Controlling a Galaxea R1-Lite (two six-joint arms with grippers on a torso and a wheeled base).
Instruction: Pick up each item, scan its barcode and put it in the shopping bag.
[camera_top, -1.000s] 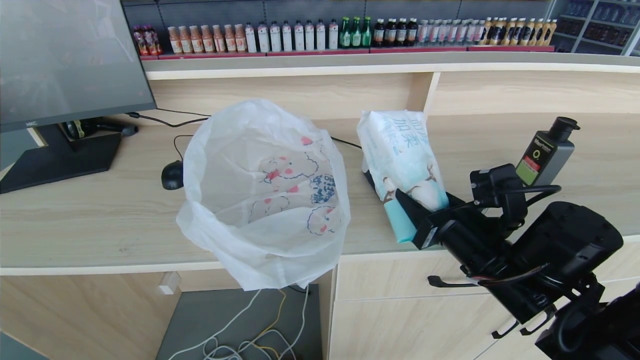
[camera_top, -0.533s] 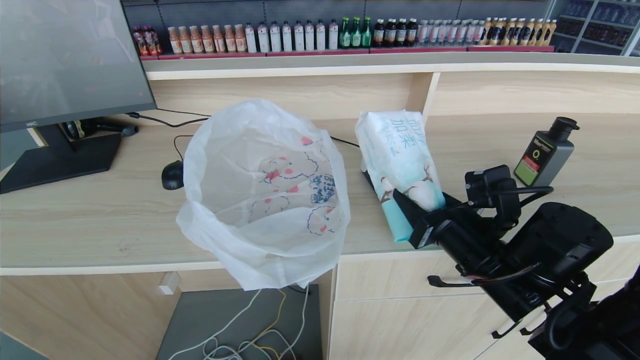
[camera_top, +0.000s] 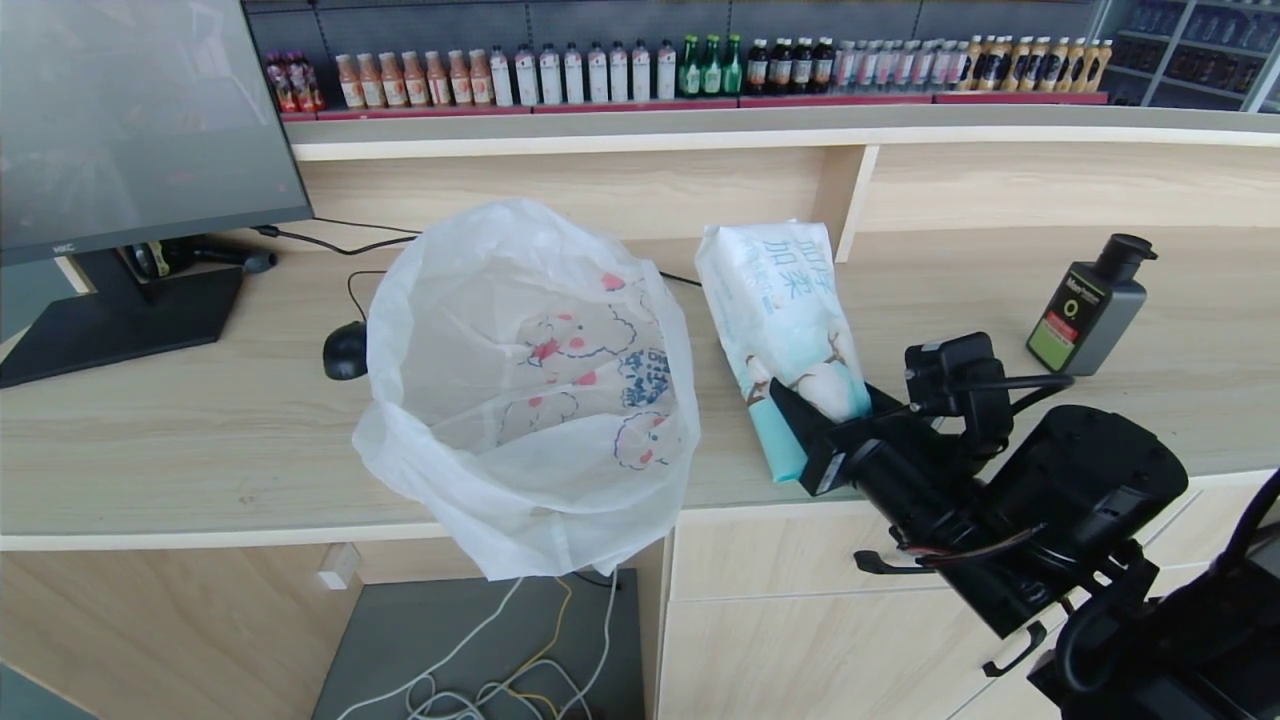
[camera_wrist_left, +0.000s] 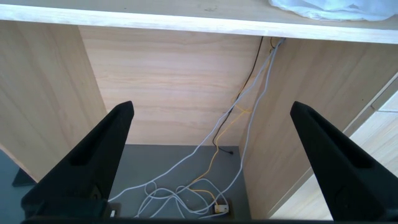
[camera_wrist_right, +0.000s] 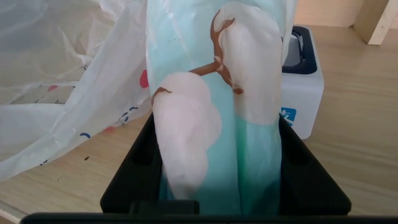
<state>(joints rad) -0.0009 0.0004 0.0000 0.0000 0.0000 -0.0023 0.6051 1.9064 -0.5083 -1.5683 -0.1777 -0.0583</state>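
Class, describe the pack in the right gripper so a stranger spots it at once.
On the wooden counter, find the white shopping bag at the front edge. Just to its right, the right gripper holds the soft pack: white and turquoise with cotton pictures, unlike the rigid grey bottle farther right.

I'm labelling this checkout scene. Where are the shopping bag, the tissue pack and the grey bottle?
shopping bag (camera_top: 520, 385), head view, inner wall with the cartoon print.
tissue pack (camera_top: 785, 315), head view, middle of its front face.
grey bottle (camera_top: 1088, 315), head view, middle of its body.
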